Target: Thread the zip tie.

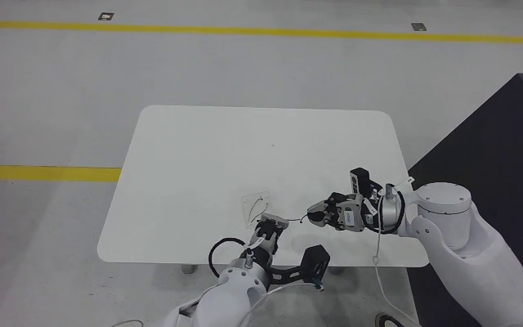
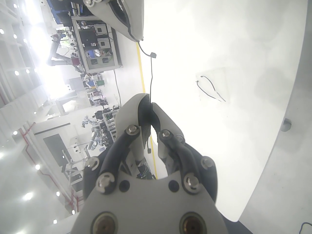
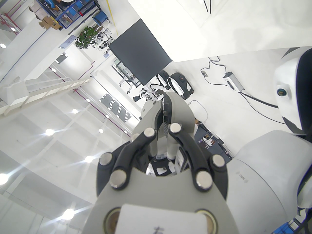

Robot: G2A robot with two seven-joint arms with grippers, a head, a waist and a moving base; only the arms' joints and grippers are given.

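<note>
A thin black zip tie [image 1: 288, 219] is stretched between my two grippers, just above the white table [image 1: 245, 147] near its front edge. My left gripper [image 2: 149, 100] is shut on the strap [image 2: 151, 74], and a short end hangs out behind its fingers. The strap runs up to the square head [image 2: 153, 55], then curves into the tips of my right gripper [image 2: 139, 38], which is shut on that end. In the top view the left gripper [image 1: 268, 227] and the right gripper [image 1: 312, 217] face each other. The right gripper [image 3: 163, 98] has its fingers pressed together.
A clear flat tray [image 1: 255, 203] with spare black zip ties [image 2: 209, 88] lies on the table just beyond the left gripper; it is also the clear tray [image 3: 219, 1] in the right wrist view. A dark panel [image 1: 482, 139] stands to the table's right.
</note>
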